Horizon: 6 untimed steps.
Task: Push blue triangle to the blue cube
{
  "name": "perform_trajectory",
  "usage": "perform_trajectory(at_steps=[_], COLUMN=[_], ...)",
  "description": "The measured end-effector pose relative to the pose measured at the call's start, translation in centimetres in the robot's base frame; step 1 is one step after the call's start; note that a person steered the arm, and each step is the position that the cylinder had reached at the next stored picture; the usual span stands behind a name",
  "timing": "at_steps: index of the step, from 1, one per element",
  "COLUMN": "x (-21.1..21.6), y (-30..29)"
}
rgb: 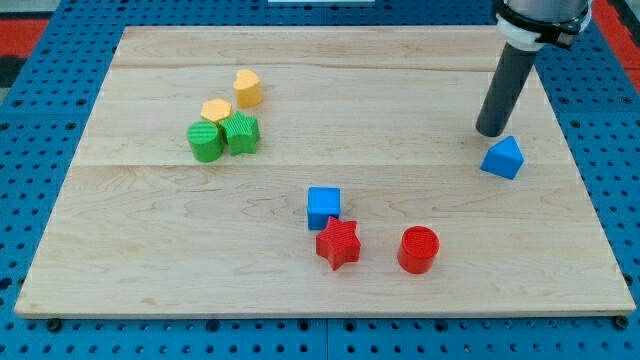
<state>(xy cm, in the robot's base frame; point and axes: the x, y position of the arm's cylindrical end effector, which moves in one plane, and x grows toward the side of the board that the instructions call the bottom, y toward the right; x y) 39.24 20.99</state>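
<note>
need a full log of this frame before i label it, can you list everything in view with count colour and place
blue triangle: 1, blue, view's right, just below and right of my tip
blue cube: 1, blue, centre-bottom, touching the red star's upper left
red star: 1, red, below the blue cube
red cylinder: 1, red, right of the red star, apart from it
green cylinder: 1, green, view's left, beside the green star
green star: 1, green, right of the green cylinder
yellow hexagon: 1, yellow, just above the two green blocks
yellow heart: 1, yellow, upper left, apart from the cluster; shape uncertain
wooden board: 1, light wood, on a blue pegboard
my tip: 1, dark rod, close above-left of the blue triangle; contact unclear
</note>
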Motion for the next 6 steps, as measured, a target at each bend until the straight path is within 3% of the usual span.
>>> perform_trajectory(at_steps=[1,4,5,6], x=[3.1,6.3,10.5,12.9], y=[3.8,-11.6,-15.3,-14.1])
